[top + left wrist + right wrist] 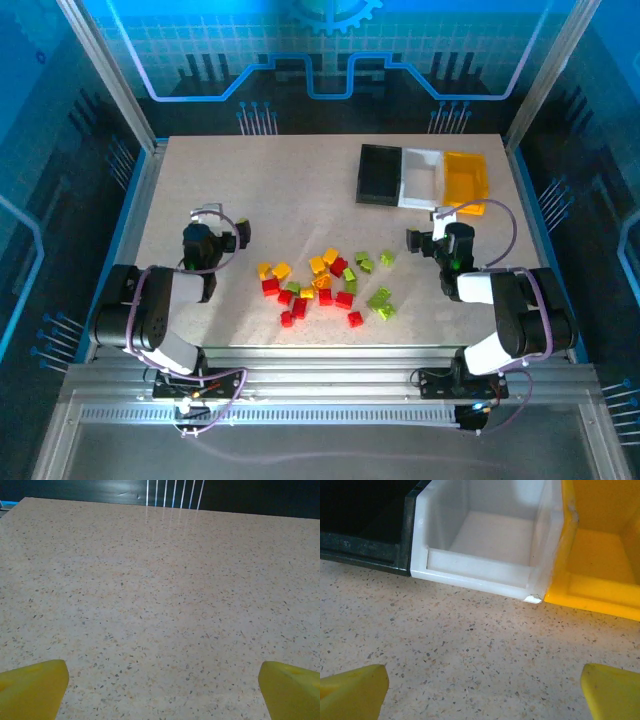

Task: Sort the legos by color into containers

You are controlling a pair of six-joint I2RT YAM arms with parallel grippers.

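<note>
legos (325, 285) in red, yellow-orange and lime green lie scattered in a loose patch on the speckled table (200, 170), toward its near edge and between the two arms, well apart from the bins. the three containers stand in a touching row at the far right of the table: black bin (380, 174) on the left, white bin (421, 178) in the middle, yellow-orange bin (465, 176) on the right. the left gripper (162, 690) is released, its yellow fingertips (32, 687) spread wide over bare tabletop. the right gripper (482, 692) is released too, jaws spread wide, facing the near wall of the white bin from just in front of it.
</note>
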